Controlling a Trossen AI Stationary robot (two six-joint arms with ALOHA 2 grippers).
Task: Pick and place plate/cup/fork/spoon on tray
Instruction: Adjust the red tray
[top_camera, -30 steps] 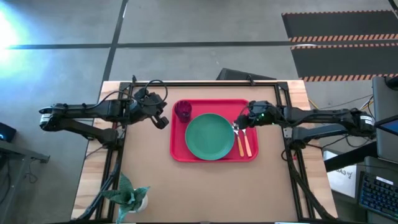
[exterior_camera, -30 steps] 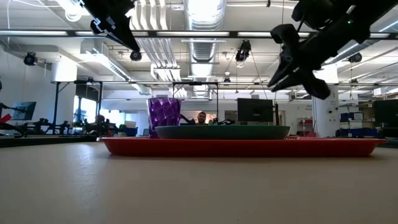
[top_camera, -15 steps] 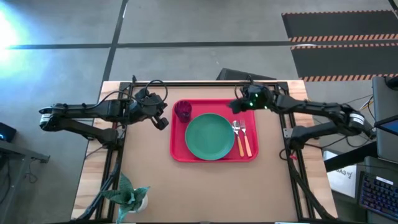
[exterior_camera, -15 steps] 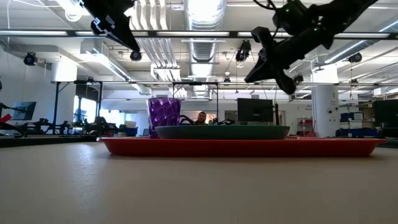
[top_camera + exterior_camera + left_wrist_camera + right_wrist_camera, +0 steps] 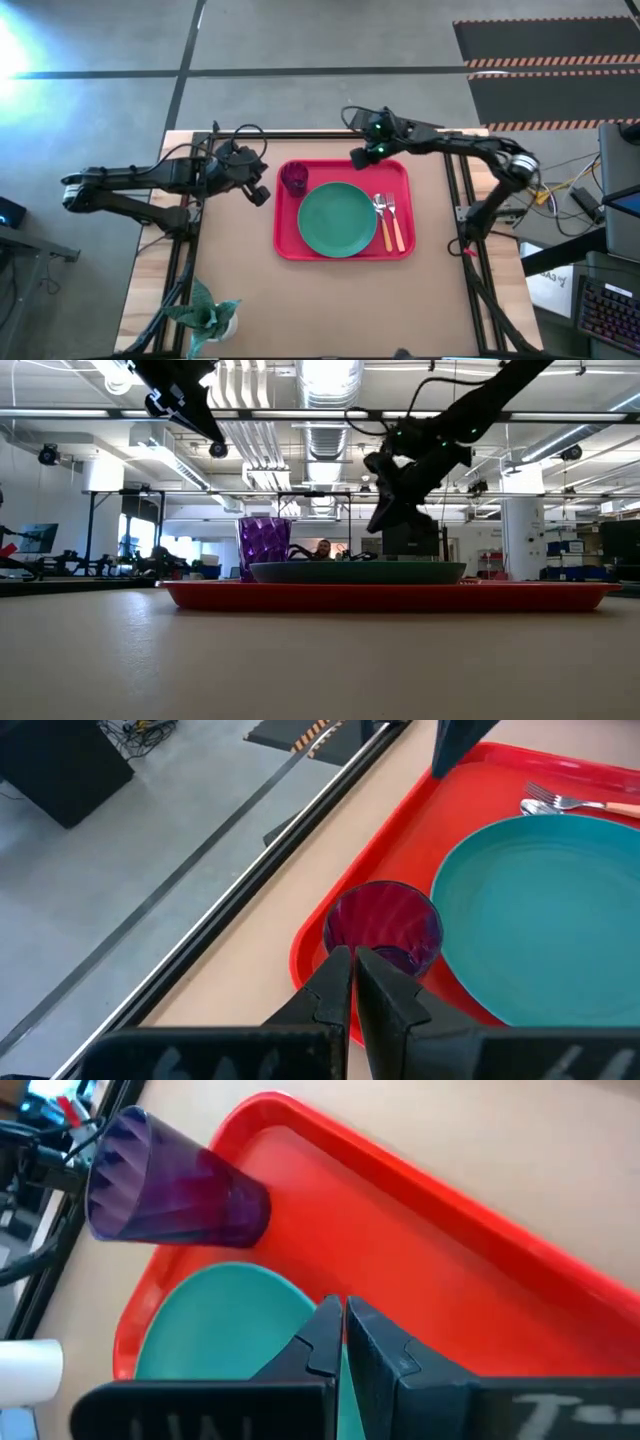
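Observation:
The red tray point(image 5: 400, 172) lies at the table's middle. On it rest the teal plate point(image 5: 335, 220), the purple cup point(image 5: 294, 178) upright at its far left corner, and the spoon point(image 5: 383, 222) and fork point(image 5: 396, 222) side by side to the right of the plate. My left gripper point(image 5: 263, 196) is shut and empty, just left of the tray near the cup point(image 5: 383, 925). My right gripper point(image 5: 356, 160) is shut and empty, raised over the tray's far edge; its wrist view shows the cup point(image 5: 170, 1190), the plate point(image 5: 225, 1325) and the tray point(image 5: 450, 1260).
A pale green plant in a pot point(image 5: 208, 315) stands at the table's near left corner. Black frame rails point(image 5: 185, 270) run along the table's left, right and far edges. Bare tabletop point(image 5: 330, 300) lies between the tray and the near edge.
My right gripper has gone from above the fork and spoon toward the table's far edge and to the left, ending over the tray's far rim. The fork and spoon lie still on the tray.

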